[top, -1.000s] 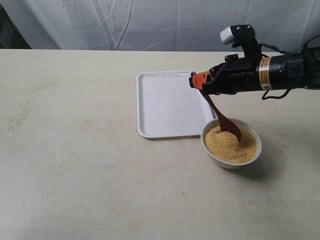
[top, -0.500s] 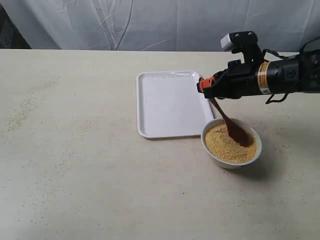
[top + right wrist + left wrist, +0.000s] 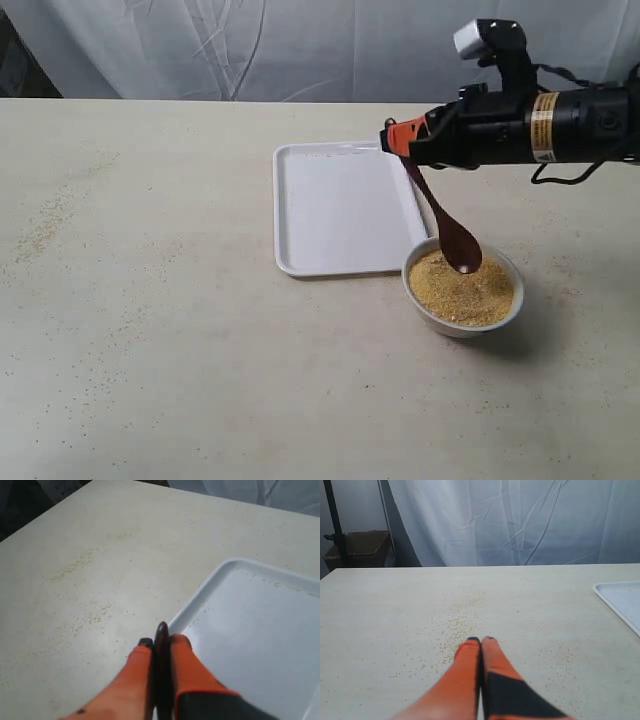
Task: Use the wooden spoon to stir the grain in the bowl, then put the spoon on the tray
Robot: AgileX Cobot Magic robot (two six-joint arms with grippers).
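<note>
In the exterior view my right gripper (image 3: 395,137) hangs over the right edge of the white tray (image 3: 335,205), shut on the handle of the dark wooden spoon (image 3: 445,225). The spoon slants down to the right, its glossy round end just above the golden grain (image 3: 462,290) in the small white bowl (image 3: 463,322). In the right wrist view the handle end (image 3: 161,630) pokes out between the orange fingers (image 3: 185,652), above the tray (image 3: 260,630). My left gripper (image 3: 481,641) is shut and empty above the table, out of the exterior view.
Loose grains (image 3: 460,625) are scattered over the beige table (image 3: 150,300), with another patch at the far left (image 3: 40,230). A white cloth (image 3: 250,45) hangs behind. A corner of the tray (image 3: 620,600) shows in the left wrist view.
The spoon has lifted out of the grain, where its end was dug in half a second ago. My right gripper has risen.
</note>
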